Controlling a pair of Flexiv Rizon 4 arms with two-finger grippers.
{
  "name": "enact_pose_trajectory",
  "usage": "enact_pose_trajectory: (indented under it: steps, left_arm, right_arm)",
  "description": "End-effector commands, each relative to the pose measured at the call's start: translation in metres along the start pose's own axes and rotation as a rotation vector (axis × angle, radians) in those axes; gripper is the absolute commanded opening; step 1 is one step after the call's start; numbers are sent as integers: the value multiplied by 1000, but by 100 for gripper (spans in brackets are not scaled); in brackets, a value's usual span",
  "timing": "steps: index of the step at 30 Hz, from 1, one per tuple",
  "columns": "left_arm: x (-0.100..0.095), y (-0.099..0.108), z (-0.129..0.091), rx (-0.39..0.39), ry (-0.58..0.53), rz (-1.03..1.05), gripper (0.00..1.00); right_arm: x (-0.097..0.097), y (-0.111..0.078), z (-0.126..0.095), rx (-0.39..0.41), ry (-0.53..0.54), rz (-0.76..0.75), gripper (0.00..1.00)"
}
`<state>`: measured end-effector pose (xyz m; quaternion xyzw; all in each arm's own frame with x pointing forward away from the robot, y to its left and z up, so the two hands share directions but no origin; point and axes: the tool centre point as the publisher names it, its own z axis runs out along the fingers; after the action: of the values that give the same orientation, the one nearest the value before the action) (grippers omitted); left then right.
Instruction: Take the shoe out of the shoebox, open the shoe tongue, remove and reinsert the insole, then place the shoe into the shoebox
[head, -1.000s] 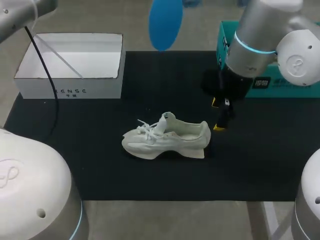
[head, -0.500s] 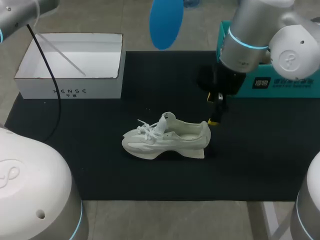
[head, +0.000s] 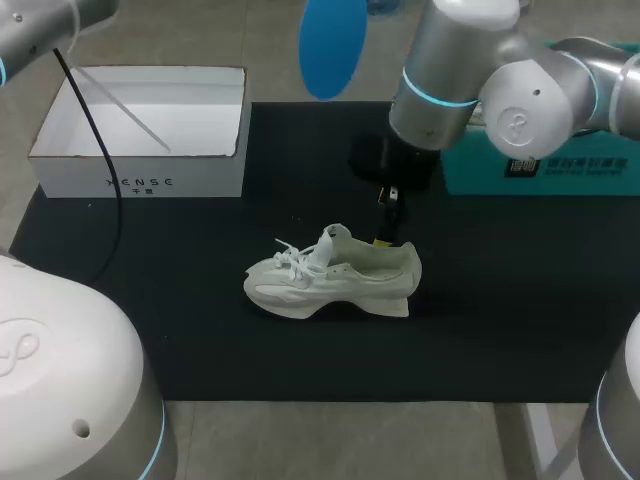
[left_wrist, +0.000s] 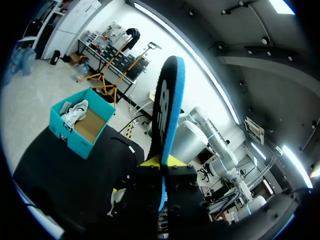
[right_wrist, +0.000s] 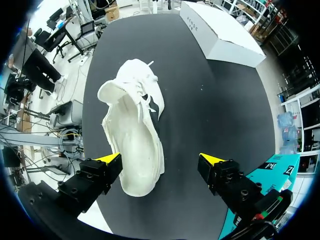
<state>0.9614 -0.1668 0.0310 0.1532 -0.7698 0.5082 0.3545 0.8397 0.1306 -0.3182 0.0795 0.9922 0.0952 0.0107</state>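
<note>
A white shoe (head: 335, 275) lies on its sole mid-mat, toe to the left, tongue raised. My right gripper (head: 388, 215) hangs just behind and above its heel. In the right wrist view the gripper (right_wrist: 160, 160) is open, and the shoe (right_wrist: 132, 135) lies ahead with its heel between the wide-spread fingers, untouched. The blue insole (head: 331, 45) is held up in the air at the back. In the left wrist view my left gripper (left_wrist: 162, 161) is shut on the insole (left_wrist: 167, 115), which stands on edge. The open white shoebox (head: 140, 145) sits at the back left.
A teal box (head: 540, 170) stands at the back right of the black mat (head: 200, 340), beside my right arm; the left wrist view shows this teal box (left_wrist: 80, 122) open, with something white inside. A black cable (head: 100, 170) hangs across the white shoebox's front.
My right arm has swung left, carrying its open gripper from beside the shoe's heel to above the heel. The shoe and the insole have stayed put.
</note>
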Motion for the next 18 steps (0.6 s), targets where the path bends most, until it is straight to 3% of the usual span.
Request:
enact_pose_trajectory:
  steps: [1,7,18]
  left_arm:
    - [0,0,-1,-2,0,0,0]
    - [0,0,-1,-2,0,0,0]
    - [0,0,-1,-2,0,0,0]
  right_arm:
    - [5,-2,22,-11,-1,10,100]
    - [10,-9,40,-25,-6,15,100]
    - [3,-11,64,17,3,-5,100]
